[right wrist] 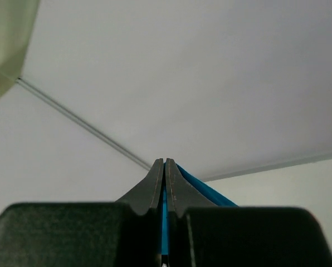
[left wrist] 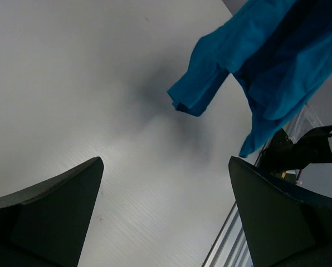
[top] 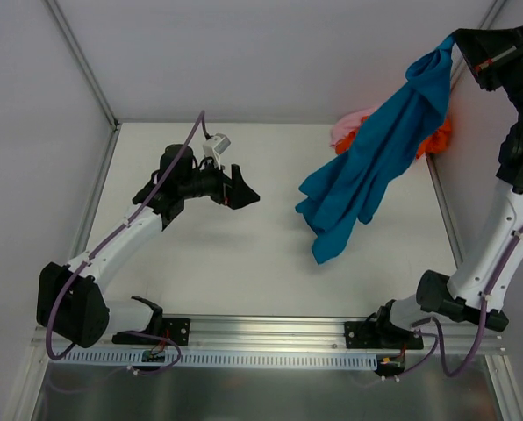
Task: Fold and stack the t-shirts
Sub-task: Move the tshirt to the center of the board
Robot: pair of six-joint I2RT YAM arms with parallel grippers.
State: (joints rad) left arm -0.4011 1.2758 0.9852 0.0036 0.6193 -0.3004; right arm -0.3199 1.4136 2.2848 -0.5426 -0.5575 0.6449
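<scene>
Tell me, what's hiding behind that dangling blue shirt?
Behind the blue shirt, a pink shirt and an orange shirt peek out, bunched on the table. Most of both is covered.

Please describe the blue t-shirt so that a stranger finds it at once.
At the far right corner of the table, the right gripper is raised. The teal-blue t-shirt hangs from it in the air; the orange shirt and pink shirt lie bunched behind it.
</scene>
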